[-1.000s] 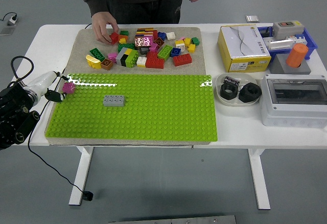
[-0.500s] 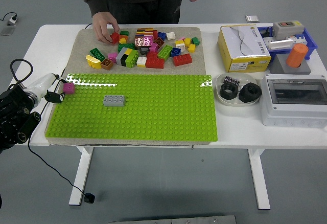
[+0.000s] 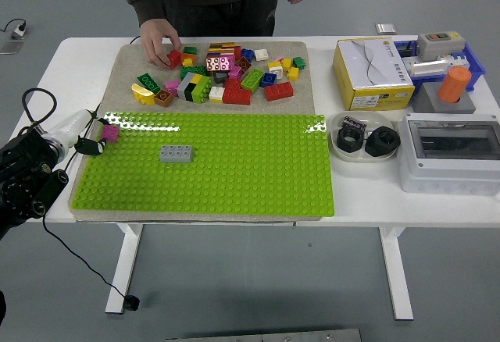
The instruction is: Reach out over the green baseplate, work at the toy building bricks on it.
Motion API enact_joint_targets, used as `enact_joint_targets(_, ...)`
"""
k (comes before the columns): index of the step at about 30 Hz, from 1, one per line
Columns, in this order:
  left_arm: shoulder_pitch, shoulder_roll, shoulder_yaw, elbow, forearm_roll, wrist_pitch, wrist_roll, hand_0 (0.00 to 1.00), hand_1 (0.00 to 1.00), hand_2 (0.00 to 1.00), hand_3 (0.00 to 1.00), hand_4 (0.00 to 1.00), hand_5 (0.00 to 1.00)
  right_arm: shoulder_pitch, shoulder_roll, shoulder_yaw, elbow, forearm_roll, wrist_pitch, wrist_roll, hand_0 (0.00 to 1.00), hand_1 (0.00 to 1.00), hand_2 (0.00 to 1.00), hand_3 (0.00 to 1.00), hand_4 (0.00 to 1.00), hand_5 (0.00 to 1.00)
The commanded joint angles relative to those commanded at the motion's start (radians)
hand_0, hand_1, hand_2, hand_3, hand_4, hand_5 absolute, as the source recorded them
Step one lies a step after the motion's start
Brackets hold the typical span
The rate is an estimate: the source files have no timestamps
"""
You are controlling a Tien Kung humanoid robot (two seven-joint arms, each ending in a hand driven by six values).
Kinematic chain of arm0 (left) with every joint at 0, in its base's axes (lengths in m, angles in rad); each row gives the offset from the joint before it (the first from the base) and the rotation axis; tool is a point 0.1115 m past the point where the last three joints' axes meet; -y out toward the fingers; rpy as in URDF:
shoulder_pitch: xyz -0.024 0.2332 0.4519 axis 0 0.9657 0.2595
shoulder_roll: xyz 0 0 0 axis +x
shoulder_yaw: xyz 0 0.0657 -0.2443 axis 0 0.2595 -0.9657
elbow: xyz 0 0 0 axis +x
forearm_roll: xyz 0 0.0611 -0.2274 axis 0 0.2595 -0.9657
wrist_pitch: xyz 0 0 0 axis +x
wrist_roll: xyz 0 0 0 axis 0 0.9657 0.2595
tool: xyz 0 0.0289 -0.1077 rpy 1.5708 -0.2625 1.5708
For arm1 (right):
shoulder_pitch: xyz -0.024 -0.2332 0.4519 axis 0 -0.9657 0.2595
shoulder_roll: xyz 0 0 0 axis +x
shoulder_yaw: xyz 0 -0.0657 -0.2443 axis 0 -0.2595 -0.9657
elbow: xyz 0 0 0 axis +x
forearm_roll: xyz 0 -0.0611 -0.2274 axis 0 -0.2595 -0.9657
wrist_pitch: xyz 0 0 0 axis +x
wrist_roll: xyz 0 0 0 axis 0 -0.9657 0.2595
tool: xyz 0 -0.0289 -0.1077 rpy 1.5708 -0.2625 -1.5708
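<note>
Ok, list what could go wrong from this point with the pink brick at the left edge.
1. The left robot hand holds the pink brick only at its fingertips, at the green baseplate's far-left corner; it could slip off or seat crooked on the studs.
2. A black cable loops beside that arm and might snag.
3. The person's hand is in the loose brick pile; reaching there risks contact.

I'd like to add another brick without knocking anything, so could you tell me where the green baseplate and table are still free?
The green baseplate is bare everywhere right of and below the grey brick. Its top-left corner is taken: the left hand holds a pink brick there. Behind it, the loose brick pile and a person's hand crowd the mat. The table's right end is full of boxes.
</note>
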Motion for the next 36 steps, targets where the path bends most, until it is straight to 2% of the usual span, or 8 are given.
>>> enact_joint_targets(6,0.002,-0.001,0.0,0.002,-0.006,-0.001,-0.002,0.95,0.984,0.998,0.71,0.505,0.002,0.0,0.0,0.001,0.0,0.001,0.0,0.0,0.579,0.655,0.736,0.77,0.511,0.998)
enact_joint_targets(7,0.003,-0.002,0.0,0.002,-0.01,0.0,-0.003,0.949,0.982,0.994,0.526,0.451,0.002,0.0,0.001,0.001,0.0,0.001,0.0,0.0,0.58,0.655,0.737,0.771,0.514,0.998)
enact_joint_targets(12,0.007,-0.002,0.002,0.004,-0.03,0.014,-0.019,0.949,0.982,0.994,0.526,0.451,0.002,0.0,0.001,0.001,0.0,0.003,-0.001,0.001,0.58,0.655,0.737,0.771,0.514,0.998)
enact_joint_targets(13,0.008,-0.002,0.002,0.004,-0.033,0.016,-0.021,0.937,0.977,0.979,0.473,0.499,0.002,0.0,0.001,0.001,0.0,0.003,-0.001,0.001,0.579,0.655,0.737,0.772,0.518,0.998)
enact_joint_targets(18,0.014,0.0,-0.001,0.004,-0.065,0.023,-0.033,0.937,0.977,0.979,0.473,0.499,0.002,-0.002,0.001,0.005,0.0,0.001,-0.001,0.001,0.579,0.655,0.737,0.772,0.518,0.998)
enact_joint_targets(19,0.015,0.0,-0.003,0.003,-0.069,0.024,-0.034,0.931,0.975,0.973,0.46,0.575,0.002,-0.002,0.001,0.006,0.0,0.0,-0.001,0.001,0.579,0.655,0.737,0.773,0.522,0.998)
enact_joint_targets(27,0.034,0.014,-0.04,-0.016,-0.089,0.035,-0.046,0.922,0.974,0.973,0.455,0.599,0.002,-0.011,0.004,0.017,0.0,-0.003,-0.001,0.001,0.579,0.655,0.737,0.773,0.523,0.998)
enact_joint_targets(36,0.061,0.053,-0.074,-0.078,-0.124,0.036,-0.042,0.921,0.971,0.974,0.455,0.613,0.002,-0.023,0.006,0.033,0.0,-0.008,-0.002,0.0,0.579,0.654,0.737,0.773,0.524,0.998)
